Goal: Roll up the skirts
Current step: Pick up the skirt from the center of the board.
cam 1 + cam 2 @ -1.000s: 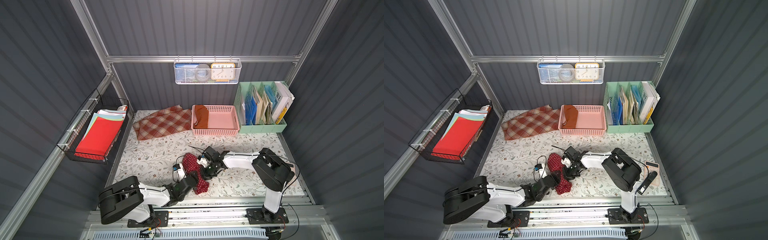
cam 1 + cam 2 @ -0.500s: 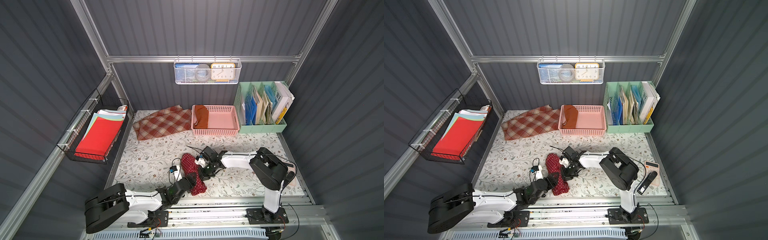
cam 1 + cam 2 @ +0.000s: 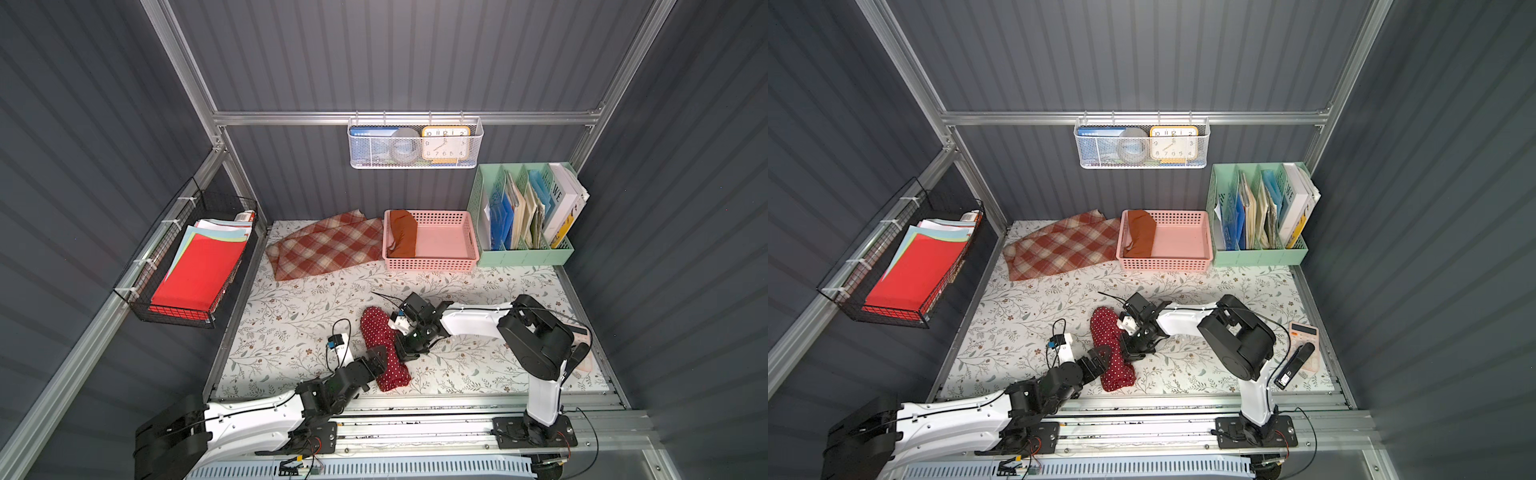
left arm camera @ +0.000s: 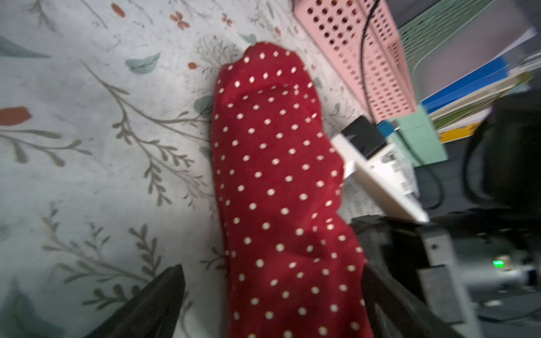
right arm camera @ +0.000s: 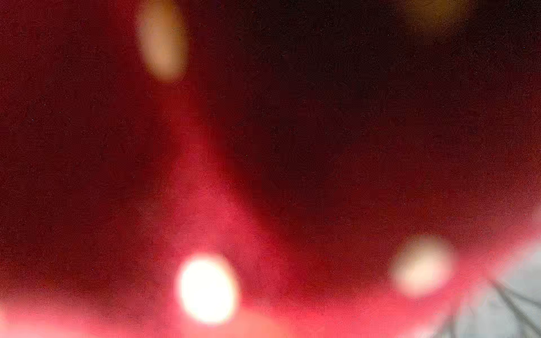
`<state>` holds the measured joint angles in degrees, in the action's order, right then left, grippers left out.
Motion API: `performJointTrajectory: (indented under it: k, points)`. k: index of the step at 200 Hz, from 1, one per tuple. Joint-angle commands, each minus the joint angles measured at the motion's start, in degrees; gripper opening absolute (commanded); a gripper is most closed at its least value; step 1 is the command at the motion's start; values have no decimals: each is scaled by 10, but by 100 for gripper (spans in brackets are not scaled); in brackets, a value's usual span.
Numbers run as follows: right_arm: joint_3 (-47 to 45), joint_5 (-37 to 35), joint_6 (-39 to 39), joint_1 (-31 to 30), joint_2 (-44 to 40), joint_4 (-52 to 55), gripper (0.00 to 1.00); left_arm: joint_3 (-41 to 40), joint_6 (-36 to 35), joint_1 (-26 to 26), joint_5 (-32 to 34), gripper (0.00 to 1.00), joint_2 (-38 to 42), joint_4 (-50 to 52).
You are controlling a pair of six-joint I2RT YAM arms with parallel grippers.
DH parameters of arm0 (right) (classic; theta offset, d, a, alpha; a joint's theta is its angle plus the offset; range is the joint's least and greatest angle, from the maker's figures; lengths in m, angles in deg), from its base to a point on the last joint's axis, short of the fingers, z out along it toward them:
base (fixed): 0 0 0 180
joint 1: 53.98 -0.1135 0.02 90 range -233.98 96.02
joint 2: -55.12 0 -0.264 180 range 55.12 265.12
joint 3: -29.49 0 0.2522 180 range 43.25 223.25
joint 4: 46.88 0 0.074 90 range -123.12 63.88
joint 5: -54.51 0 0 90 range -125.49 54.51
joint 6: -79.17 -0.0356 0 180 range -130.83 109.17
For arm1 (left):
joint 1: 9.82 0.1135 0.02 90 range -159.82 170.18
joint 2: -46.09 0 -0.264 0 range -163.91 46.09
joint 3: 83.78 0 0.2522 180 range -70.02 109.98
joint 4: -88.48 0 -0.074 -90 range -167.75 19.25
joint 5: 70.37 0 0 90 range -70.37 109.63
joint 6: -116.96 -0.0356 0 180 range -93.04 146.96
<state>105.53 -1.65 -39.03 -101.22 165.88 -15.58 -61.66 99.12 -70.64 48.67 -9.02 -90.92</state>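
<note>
1. Big change right up front: the left claw [image 4: 270, 272] has let go. A second ago it was nipped on the near end of the polka-dot skirt [image 3: 379, 338]. Now its fingers [image 4: 158, 301] stand wide apart, one each side of the roll, holding nothing. One finger sits right against the cloth, and I can't tell if it actually touches.
2. The roll lies between the two claws and hasn't sprung open, so I'd call this skirt done.
3. The right claw [image 3: 405, 348], across the roll from the left one, hasn't budged. It's clamped shut and jammed against the cloth. Its own camera shows only red blur, so no idea if it's pinching a fold.
4. Well beyond both claws, the plaid skirt [image 3: 328, 245] lies flat and unrolled. Just beside it, the orange skirt [image 3: 402, 235] is bundled in the pink basket [image 3: 440, 264]. My guess is one more to roll.
</note>
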Motion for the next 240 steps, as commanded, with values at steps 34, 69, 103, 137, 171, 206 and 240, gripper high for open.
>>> performJointTrajectory:
  k: [34, 69, 103, 137, 171, 206, 240]
  points:
    - [-42, -97, 1, -11, 45, 53, 0, -35, -30, 1, -3, 100, -53, -136]
    - [-35, -98, 9, -11, 49, 61, 0, -16, -89, 15, -77, 100, -61, -183]
    - [-35, -97, 12, -11, 49, 64, 0, 12, -109, 87, -216, 99, -92, -139]
    - [-43, -94, 17, -11, 42, 64, 0, 25, -131, 143, -332, 96, -113, -65]
    - [-39, -89, 18, -11, 45, 61, 0, 10, -148, 157, -404, 96, -173, -182]
    - [-38, -85, 16, -11, 45, 56, 0, 26, -138, 157, -452, 63, -346, -338]
    - [-48, -90, 12, -9, 33, 50, 0, 32, -110, 158, -449, 24, -417, -430]
